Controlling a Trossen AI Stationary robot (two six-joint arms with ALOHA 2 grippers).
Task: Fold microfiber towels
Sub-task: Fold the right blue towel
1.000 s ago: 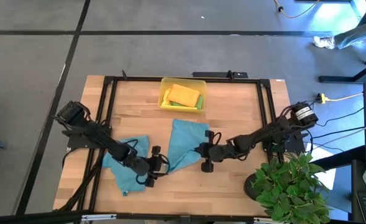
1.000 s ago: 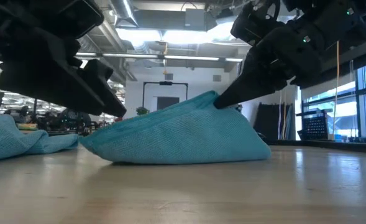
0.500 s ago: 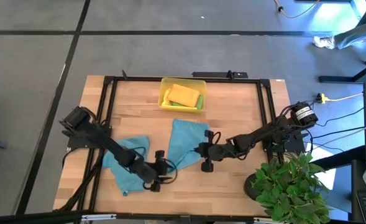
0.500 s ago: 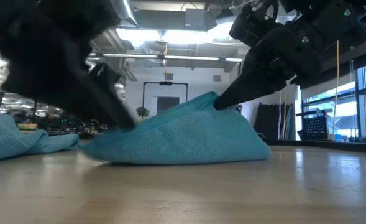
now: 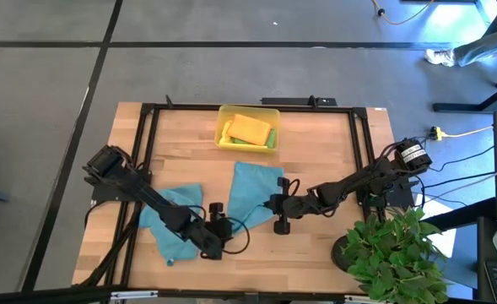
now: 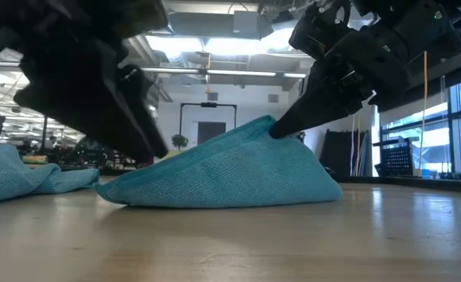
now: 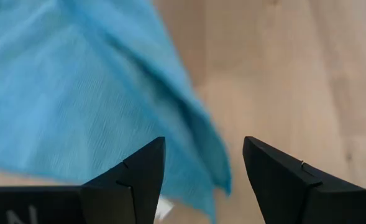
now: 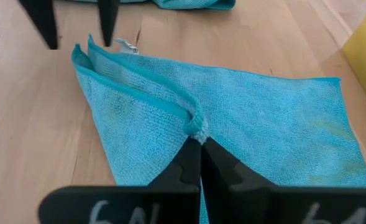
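Table [image 5: 316,160]: we are working near its front edge. Folded teal towel [image 5: 250,192] lying at table middle; right gripper [image 8: 198,144] clenching its raised edge. Second teal towel [image 5: 170,221] lying crumpled left of it. Left gripper [image 7: 204,163] hovering, fingers spread, at folded towel's corner.

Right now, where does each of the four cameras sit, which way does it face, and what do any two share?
High view: overhead, looking straight down; both arms, the yellow tray, two teal towels.
Low view: table height, looking level; right tool pinching the peaked teal towel.
Left wrist view: on the left arm, past its open tool at the towel's corner.
Right wrist view: on the right arm, its shut tool on a fold.
Shared: the right wrist view also shows the left tool's fingertips at that corner.
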